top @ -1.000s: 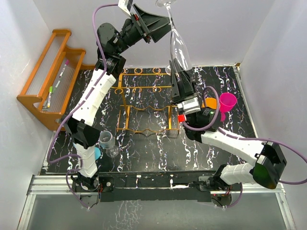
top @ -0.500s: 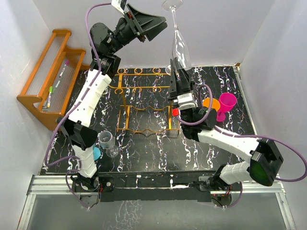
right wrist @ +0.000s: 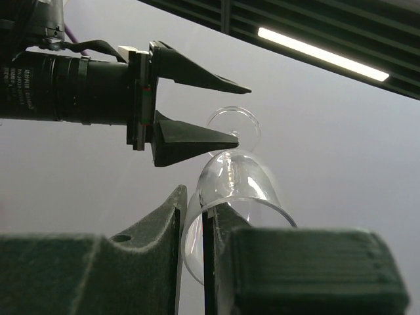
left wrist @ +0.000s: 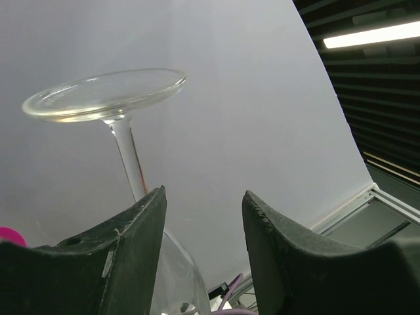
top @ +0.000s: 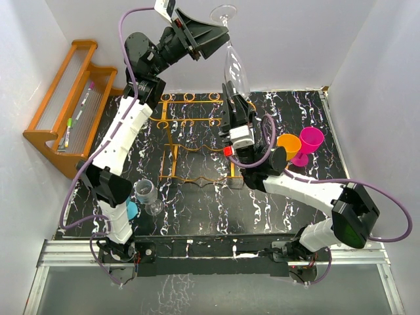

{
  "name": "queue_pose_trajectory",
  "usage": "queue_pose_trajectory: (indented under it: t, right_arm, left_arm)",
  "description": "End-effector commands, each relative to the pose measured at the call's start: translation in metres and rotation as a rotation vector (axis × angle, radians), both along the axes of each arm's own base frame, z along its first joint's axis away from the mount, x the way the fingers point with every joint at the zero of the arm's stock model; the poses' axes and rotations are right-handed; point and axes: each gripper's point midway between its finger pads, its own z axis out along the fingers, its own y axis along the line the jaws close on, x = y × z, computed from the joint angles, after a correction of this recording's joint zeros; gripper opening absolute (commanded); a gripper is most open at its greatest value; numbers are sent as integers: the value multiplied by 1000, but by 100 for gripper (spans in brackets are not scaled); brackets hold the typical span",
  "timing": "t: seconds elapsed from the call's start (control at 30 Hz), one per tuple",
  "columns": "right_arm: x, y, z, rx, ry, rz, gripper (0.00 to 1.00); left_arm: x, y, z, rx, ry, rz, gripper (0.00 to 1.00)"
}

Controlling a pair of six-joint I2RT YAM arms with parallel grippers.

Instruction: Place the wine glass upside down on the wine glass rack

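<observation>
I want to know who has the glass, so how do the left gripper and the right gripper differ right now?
The right gripper is shut on the rim of the wine glass; the left gripper has its jaws apart and grips nothing. The right gripper points up from under the bowl; the left gripper reaches in sideways, high up beside the stem. Shared: both have dark fingers and are at the same glass, which is foot up.

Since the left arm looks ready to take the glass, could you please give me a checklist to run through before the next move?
1. Right claw shut on the wine glass rim: ok.
2. Glass inverted, foot up: ok.
3. Left claw open: ok.
4. Stem inside the left claw's gap: not ok; the left wrist view shows it beside one finger.
5. Wine glass rack standing on the table below: ok.
</observation>
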Motion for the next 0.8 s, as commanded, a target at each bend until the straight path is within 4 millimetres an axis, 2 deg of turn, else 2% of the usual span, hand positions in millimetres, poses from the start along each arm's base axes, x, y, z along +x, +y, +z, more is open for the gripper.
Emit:
queue_pose_trajectory:
  t: [0.0,0.17,0.27,0.37,0.5,0.6,0.77]
  right_arm:
    - [-21,-16,35,94,-104,-2,8]
    - [-21,-19,38,110,-107,-17,8]
    - [-24,-25,42,121,-114,-34,8]
    - [-25,-32,45,129,-114,-56,8]
    - [-30,-39,49,135,-124,-66,8]
    - [-33,-36,49,122,-133,-52,8]
    - [-30,-21,48,71,-122,-42,8]
  left_arm:
    - [-27,4,23,-31,-42,-21,47]
    - [-30,-2,14,-13,-34,-41,43]
    - [-31,-2,10,4,-38,-41,49]
    - [-30,-2,5,15,-17,-40,59]
    - [-25,0,-1,26,5,-19,61]
    - [-22,1,-2,26,8,-7,62]
    - [-14,3,5,18,-14,49,50]
